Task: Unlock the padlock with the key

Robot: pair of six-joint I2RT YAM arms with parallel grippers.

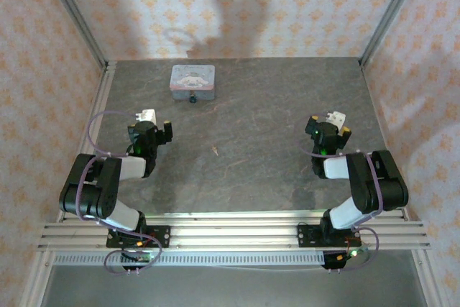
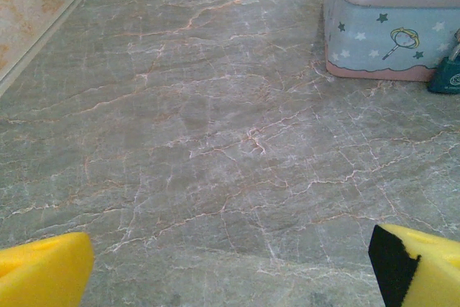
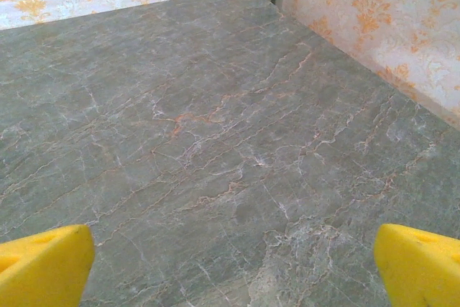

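padlock (image 1: 192, 98): upper left of frame, against near side of pale blue tin (image 1: 192, 80) on grey surface (image 1: 273, 106) | left gripper (image 2: 230, 267): spread wide, empty | right gripper (image 3: 233, 264): spread wide, empty

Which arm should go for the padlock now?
Left. The left claw, open, sits nearer the padlock, which lies at the tin's near side, and its wrist camera sees it. The right claw, also open, points at the table's far right corner.

We read no text: the tin (image 2: 381, 34) shows only cartoon drawings and stars, the padlock (image 2: 447, 77) nothing legible.
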